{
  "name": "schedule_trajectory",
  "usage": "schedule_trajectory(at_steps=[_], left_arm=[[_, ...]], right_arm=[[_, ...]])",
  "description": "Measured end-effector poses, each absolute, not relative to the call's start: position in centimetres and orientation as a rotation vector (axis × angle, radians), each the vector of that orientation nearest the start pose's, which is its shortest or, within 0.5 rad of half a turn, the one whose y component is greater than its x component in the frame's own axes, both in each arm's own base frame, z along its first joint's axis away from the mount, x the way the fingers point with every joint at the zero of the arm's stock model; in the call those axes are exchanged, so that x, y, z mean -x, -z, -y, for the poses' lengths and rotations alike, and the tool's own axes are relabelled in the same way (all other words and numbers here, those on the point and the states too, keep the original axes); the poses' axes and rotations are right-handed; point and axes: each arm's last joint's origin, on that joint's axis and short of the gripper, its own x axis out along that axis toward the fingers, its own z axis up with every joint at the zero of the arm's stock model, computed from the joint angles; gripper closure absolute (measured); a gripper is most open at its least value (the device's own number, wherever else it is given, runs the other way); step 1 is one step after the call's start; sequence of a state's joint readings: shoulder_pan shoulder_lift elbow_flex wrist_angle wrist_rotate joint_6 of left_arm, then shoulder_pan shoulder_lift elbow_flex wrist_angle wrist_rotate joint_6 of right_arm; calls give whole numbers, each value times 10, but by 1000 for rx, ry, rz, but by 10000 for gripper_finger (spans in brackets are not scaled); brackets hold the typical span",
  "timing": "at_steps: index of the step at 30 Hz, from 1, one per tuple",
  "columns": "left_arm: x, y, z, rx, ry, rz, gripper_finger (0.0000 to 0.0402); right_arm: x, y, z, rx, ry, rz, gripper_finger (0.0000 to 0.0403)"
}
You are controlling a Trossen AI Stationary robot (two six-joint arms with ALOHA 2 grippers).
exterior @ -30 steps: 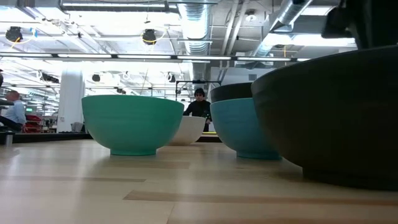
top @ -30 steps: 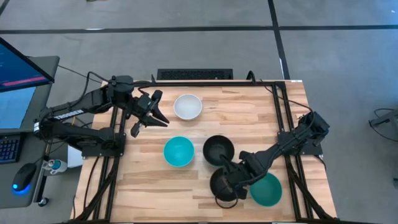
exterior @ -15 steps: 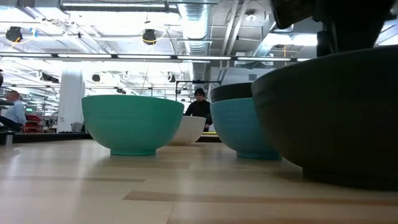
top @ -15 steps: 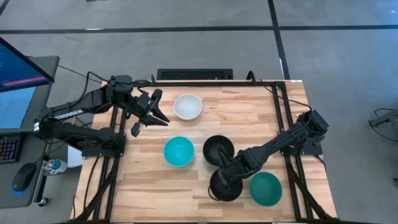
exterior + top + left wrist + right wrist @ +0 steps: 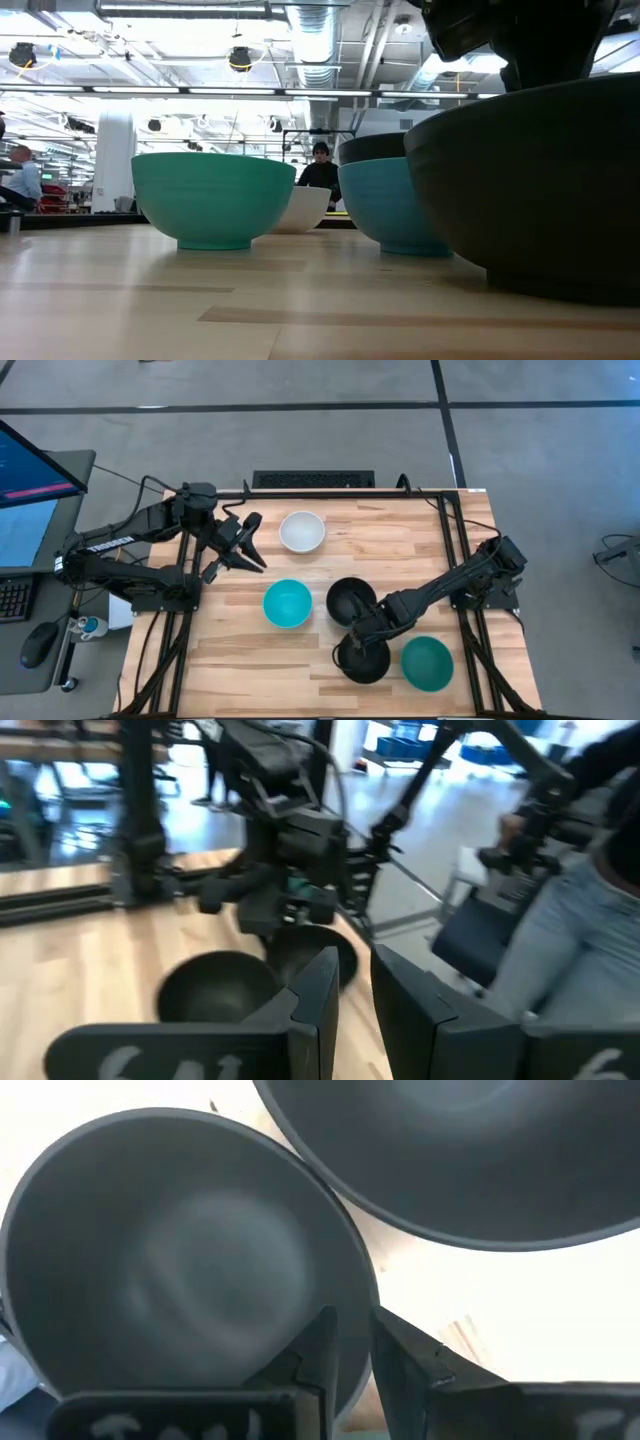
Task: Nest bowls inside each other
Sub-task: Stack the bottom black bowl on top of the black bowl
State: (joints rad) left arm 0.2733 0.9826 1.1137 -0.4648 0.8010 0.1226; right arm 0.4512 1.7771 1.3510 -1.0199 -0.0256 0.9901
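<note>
Five bowls stand upright on their bases on the wooden table: a white one (image 5: 302, 531), a light blue one (image 5: 287, 604), a far black one (image 5: 352, 598), a near black one (image 5: 364, 660) and a teal green one (image 5: 427, 664). I see no second light blue bowl. My right gripper (image 5: 358, 638) is at the near black bowl's (image 5: 190, 1270) far rim, part open. In the low view that bowl (image 5: 540, 190) fills the right side. My left gripper (image 5: 260, 558) hovers part open, left of the white bowl. My right gripper (image 5: 348, 1355) is on the near black bowl's rim (image 5: 368, 1312), on the side facing the far black bowl (image 5: 470, 1150). One finger is inside the bowl and one outside. The fingers slant down from above. The bowl rests on its base on the table (image 5: 300, 300).
The two black bowls nearly touch, and the teal green bowl (image 5: 213, 195) sits close to the right of the near black one. Metal frame rails (image 5: 448, 530) run along the table's left and right sides. People show in the room beyond the table.
My right gripper has moved toward the table's left, to the near black bowl's far rim. The bowls have stayed where they were. My left gripper has shifted slightly toward the near edge.
</note>
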Motion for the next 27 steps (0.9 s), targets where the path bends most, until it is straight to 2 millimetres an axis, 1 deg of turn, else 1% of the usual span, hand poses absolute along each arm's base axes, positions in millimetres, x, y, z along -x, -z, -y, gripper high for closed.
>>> schedule_trajectory(at_steps=[3,14,19,27], left_arm=[[-189,-384,-30,65,582,-273,347],[-188,-382,-30,15,585,-272,347],[-188,-378,-32,-17,519,-310,347],[-187,-374,-33,-47,464,-354,347]], right_arm=[[-301,-219,-144,-503,346,-1453,320],[-303,-219,-138,-533,352,-1475,320],[-303,-219,-138,-536,350,-1479,320],[-302,-219,-139,-546,339,-1491,320]])
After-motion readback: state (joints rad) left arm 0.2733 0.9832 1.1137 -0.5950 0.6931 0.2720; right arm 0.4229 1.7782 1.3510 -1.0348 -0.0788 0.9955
